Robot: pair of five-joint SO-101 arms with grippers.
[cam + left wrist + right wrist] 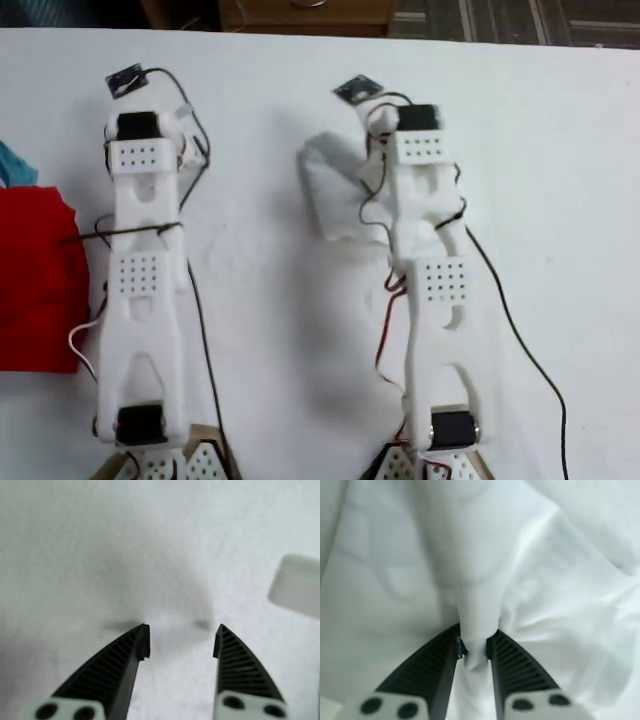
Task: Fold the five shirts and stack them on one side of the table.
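In the high view, the white shirt (335, 195) is lying crumpled on the white counter (560, 150). The right arm (432, 280) is stretching out over one side of it, with its wrist end sitting above the cloth. The left arm (140, 290) is lying well apart from the white shirt, on the side toward the red shirt (35, 280). The red shirt is sitting folded at the counter edge far from the white shirt, with a scrap of blue cloth (10, 165) peeking out beside it.

In the left wrist view, the left gripper (180, 640) is hovering over bare counter. Its fingers (120, 672) are spreading wide, with only the counter between them and no fold of the white shirt within their reach.

In the right wrist view, the right gripper (475, 647) is pinching a narrow raised ridge of the white shirt between its fingers (435, 670), which are pressing in on the cloth from both sides. The ridge is running away from the fingertips. The rest of the white shirt is spreading out rumpled on either side of the fingers and beyond them.

The step in hand looks like drawing this pinched fold across to lay the white shirt over itself. Doing it well likely calls for a firm pinch, since the bite looks thin and could slip. It also calls for a lift just high enough to free the fold from the counter, then a straight carry so the layer lands flat rather than bunching. The left gripper would probably need to come over to the white shirt and pin or take its far side.
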